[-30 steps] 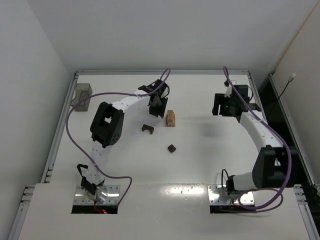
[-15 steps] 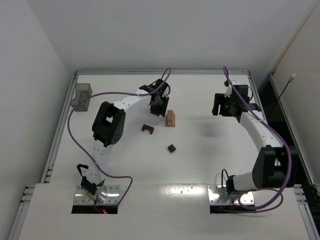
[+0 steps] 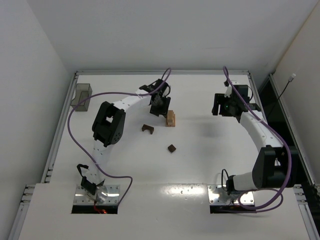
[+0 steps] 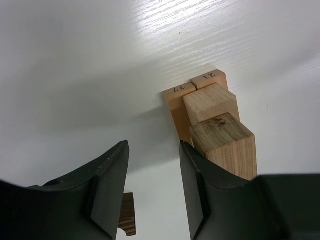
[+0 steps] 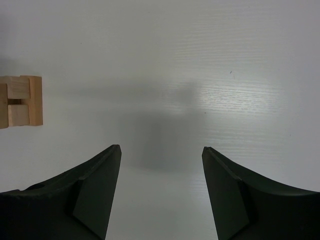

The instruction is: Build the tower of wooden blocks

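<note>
The wood block tower point(image 3: 171, 118) is a small stack of light tan blocks at mid table. In the left wrist view the tower point(image 4: 215, 125) stands just beyond my right finger. My left gripper point(image 3: 160, 107) hovers just left of and behind the tower, open and empty point(image 4: 152, 150). A dark brown arch block point(image 3: 147, 129) lies left of the tower; its corner shows in the left wrist view point(image 4: 127, 214). A dark brown cube point(image 3: 172, 148) lies nearer the front. My right gripper point(image 3: 223, 107) is open and empty point(image 5: 161, 150), far right of the tower point(image 5: 20, 100).
A translucent grey plastic bin point(image 3: 81, 96) stands at the far left edge. Raised rails border the table point(image 3: 200, 165). White walls close in the back and sides.
My left gripper has shifted slightly right and back, closer to the tower. The right arm has not moved.
</note>
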`<action>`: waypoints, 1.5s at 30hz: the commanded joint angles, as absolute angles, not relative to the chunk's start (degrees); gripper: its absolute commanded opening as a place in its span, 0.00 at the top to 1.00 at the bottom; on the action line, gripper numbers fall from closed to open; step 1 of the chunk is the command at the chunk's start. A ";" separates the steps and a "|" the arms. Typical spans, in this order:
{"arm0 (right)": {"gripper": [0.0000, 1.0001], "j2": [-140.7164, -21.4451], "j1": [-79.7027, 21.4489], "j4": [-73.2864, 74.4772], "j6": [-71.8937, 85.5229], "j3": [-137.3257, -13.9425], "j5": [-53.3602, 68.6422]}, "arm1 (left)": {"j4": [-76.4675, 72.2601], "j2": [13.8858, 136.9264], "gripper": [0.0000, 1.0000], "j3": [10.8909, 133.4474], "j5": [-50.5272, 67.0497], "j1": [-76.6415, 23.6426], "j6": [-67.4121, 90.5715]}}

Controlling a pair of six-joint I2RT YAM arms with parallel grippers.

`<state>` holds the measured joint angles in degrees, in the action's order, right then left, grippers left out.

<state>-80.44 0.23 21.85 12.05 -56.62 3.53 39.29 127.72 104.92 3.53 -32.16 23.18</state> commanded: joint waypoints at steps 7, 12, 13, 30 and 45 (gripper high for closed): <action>0.37 -80.42 0.35 19.25 12.39 -56.96 4.48 | 38.23 125.07 0.57 104.85 4.66 -31.99 23.82; 0.37 -80.42 0.35 19.25 12.39 -56.95 4.48 | 38.23 125.07 0.57 104.85 4.66 -31.99 23.82; 0.37 -80.42 0.35 19.25 12.39 -56.95 4.48 | 38.23 125.07 0.57 104.85 4.66 -31.99 23.82; 0.37 -80.42 0.35 19.25 12.39 -56.43 5.01 | 38.23 125.60 0.56 105.38 4.66 -31.99 23.29; 0.37 -80.42 0.35 18.72 12.39 -55.90 5.01 | 38.23 125.60 0.52 105.38 4.58 -31.99 23.29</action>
<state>-80.44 0.23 21.39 12.05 -55.88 4.51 39.29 127.72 104.77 4.51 -32.16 23.11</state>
